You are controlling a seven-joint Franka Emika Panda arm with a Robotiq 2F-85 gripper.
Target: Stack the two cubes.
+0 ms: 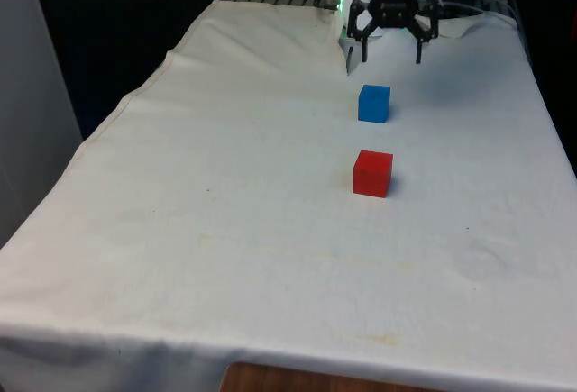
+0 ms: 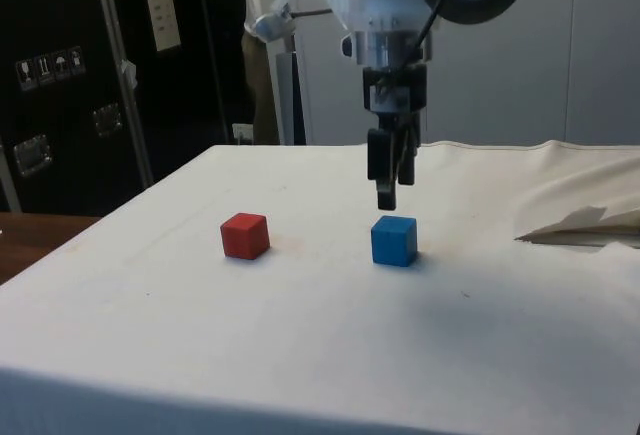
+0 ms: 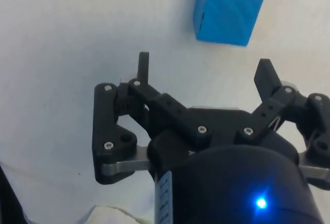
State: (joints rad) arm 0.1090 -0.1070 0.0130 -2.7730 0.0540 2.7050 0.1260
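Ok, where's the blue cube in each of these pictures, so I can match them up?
Front view: the blue cube sits on the white cloth, beyond the red cube, just short of the open gripper.
Side view: it is right of the red cube, below the raised gripper.
Wrist view: it lies on the cloth ahead of the fingertips, outside them.
Shared landmark: the gripper, raised and holding nothing.
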